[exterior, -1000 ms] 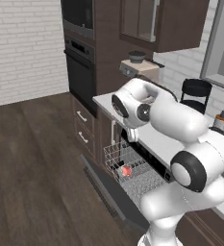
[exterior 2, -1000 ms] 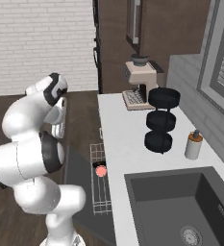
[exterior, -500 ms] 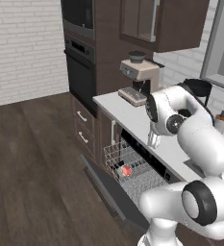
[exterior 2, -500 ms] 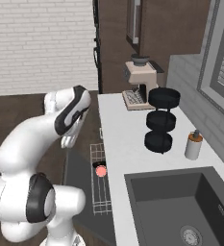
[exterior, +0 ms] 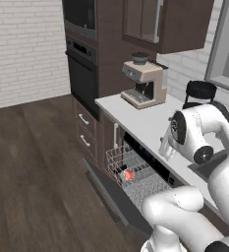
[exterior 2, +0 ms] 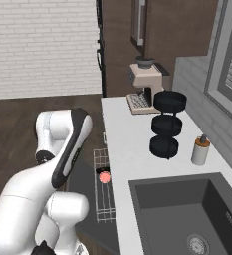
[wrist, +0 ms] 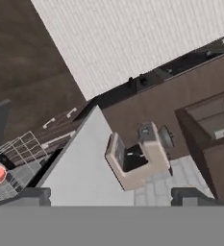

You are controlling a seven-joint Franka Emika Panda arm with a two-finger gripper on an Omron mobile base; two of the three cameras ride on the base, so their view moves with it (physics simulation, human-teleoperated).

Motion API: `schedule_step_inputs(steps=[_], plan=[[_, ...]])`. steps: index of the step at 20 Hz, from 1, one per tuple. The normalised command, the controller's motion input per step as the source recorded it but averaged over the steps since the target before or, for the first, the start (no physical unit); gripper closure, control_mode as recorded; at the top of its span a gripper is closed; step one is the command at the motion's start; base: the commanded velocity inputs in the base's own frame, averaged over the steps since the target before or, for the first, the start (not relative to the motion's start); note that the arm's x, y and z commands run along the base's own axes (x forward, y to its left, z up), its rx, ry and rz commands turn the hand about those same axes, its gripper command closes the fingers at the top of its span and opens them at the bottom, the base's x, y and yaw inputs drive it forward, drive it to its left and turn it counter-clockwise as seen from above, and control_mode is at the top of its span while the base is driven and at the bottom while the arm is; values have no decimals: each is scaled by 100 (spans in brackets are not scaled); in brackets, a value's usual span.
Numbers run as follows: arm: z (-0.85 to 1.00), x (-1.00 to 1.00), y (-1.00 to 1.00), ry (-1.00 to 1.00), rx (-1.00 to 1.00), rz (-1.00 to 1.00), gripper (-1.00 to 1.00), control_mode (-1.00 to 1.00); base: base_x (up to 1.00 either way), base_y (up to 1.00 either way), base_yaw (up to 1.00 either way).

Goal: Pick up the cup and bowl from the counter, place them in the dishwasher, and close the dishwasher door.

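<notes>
Pale table [exterior 2: 125,149] is stretching ahead of me, and I am seeing no bowl on its bare surface. Below it the dishwasher [exterior: 150,170] is standing open, its door [exterior: 108,194] dropped flat and the wire rack [exterior: 135,174] pulled out. I am spotting the cup [exterior: 129,174] lying in that rack, red inside showing. My gripper [wrist: 111,196] is hovering released, jaws wide and empty, in front of the table facing the coffee machine [wrist: 135,158]. I am worrying that swinging the arm low could clip the rack or the lowered door.
</notes>
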Motion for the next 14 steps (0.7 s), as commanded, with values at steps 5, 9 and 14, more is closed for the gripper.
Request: schedule_step_inputs(steps=[5, 9, 14], plan=[[28, -38, 100, -20, 73, -14, -100, -100, 0, 0, 0], [82, 0, 83, -41, 15, -14, -100, -100, 0, 0, 0], [37, 15, 51, -90, -43, -4, -100, -100, 0, 0, 0]])
